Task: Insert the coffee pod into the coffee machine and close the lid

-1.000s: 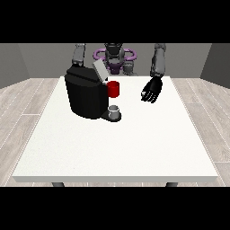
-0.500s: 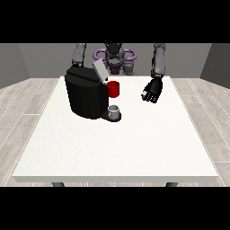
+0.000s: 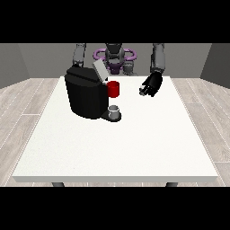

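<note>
The black coffee machine (image 3: 87,96) stands on the table's left half. Its grey lid (image 3: 99,70) is tilted up and open. A red pod holder (image 3: 113,89) sticks out of its front, above a small grey cup (image 3: 115,110) on the base. The hand at the view's right (image 3: 151,83) hovers over the table, to the right of the red holder and apart from it. Its fingers are curled, and a small pale piece, the coffee pod (image 3: 143,91), shows at their tips. The hand at the view's left is hidden behind the machine; only its arm (image 3: 79,54) shows.
The white table (image 3: 117,148) stretches wide towards the camera in front of the machine. The robot's torso (image 3: 115,57) stands behind the far edge.
The hand at the view's right has shifted slightly towards the machine and a little up. The machine, lid and cup have not moved.
</note>
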Action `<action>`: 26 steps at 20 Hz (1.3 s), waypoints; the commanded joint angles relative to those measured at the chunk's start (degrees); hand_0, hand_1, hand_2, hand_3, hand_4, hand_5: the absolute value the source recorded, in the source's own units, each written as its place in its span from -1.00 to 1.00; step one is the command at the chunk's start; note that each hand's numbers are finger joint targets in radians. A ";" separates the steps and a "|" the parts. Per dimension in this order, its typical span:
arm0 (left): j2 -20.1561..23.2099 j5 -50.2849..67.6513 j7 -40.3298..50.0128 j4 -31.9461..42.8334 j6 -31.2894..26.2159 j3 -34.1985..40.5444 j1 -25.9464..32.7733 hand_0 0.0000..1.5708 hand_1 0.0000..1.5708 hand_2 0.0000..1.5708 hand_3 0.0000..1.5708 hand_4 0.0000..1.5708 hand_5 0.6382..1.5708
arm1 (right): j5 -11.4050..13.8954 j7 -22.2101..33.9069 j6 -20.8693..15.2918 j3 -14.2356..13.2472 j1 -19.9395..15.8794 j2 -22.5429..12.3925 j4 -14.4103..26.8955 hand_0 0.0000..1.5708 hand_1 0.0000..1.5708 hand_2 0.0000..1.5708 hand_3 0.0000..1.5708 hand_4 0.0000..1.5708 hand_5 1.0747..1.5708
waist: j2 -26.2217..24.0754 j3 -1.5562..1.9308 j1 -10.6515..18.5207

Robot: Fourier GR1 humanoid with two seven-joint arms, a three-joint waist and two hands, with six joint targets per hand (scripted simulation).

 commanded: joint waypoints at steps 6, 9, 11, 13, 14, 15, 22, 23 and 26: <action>-3.13 1.27 6.19 -4.15 -11.84 0.34 -7.47 0.75 0.75 0.76 0.69 -0.36 1.00 | 0.44 -1.10 -0.77 -2.25 -1.30 -1.14 7.39 -1.00 -1.00 -1.00 -1.00 -1.00 1.00 | -4.08 0.02 1.50; -3.27 1.90 6.30 -6.55 -15.73 0.04 -8.40 0.81 0.81 0.79 0.71 -0.29 1.00 | -0.11 -2.78 0.70 -3.08 -0.23 -2.77 8.69 -1.00 -1.00 -1.00 -1.00 -1.00 1.00 | -6.52 0.02 2.29; -3.60 2.20 8.19 -5.79 -17.16 1.00 -10.55 0.79 0.79 0.78 0.71 -0.24 1.00 | 1.50 -1.73 -0.81 0.21 0.28 0.88 7.09 -1.00 -1.00 -1.00 -1.00 -1.00 1.00 | -6.91 0.01 0.62; -2.24 2.29 7.06 -5.62 -15.40 2.99 -12.99 0.79 0.79 0.78 0.71 -0.24 1.00 | -0.65 -2.57 2.44 -2.44 -3.74 -2.90 6.45 -1.00 -1.00 -1.00 -1.00 -1.00 1.00 | -3.11 0.01 -0.61; -4.66 1.48 8.89 -5.86 -15.55 1.62 -10.10 0.79 0.79 0.78 0.71 -0.24 1.00 | 0.12 0.46 1.12 -1.03 -1.46 -1.08 4.92 -1.00 -1.00 -1.00 -1.00 -1.00 1.00 | -6.76 0.00 -0.62; -4.22 1.90 7.82 -5.60 -14.86 2.82 -11.36 0.79 0.79 0.78 0.71 -0.24 1.00 | 0.44 1.77 0.13 -0.81 -3.37 -0.22 4.64 -1.00 -1.00 -1.00 -1.00 -1.00 1.00 | -4.88 0.00 -0.76; -0.71 5.67 10.40 -3.85 -20.25 8.55 -19.68 0.22 0.22 0.48 0.73 -0.34 1.00 | -0.36 1.01 2.82 1.52 -2.87 -0.21 0.23 -1.00 -1.00 -1.00 -1.00 -1.00 1.00 | -4.43 0.00 -4.84; 0.50 5.78 12.01 -3.44 -20.62 9.68 -23.35 0.55 0.55 0.61 0.64 -0.35 1.00 | 0.72 -0.03 -0.65 0.64 -5.42 0.84 1.07 -1.00 -1.00 -1.00 -1.00 -1.00 1.00 | -1.56 0.01 -5.18; 3.39 7.35 11.88 -2.16 -23.34 11.90 -25.00 0.52 0.52 0.58 0.60 -0.38 1.00 | -0.51 0.94 1.08 0.48 -4.64 0.20 -1.33 -1.00 -1.00 -1.00 -1.00 -1.00 1.00 | -2.46 0.00 -6.47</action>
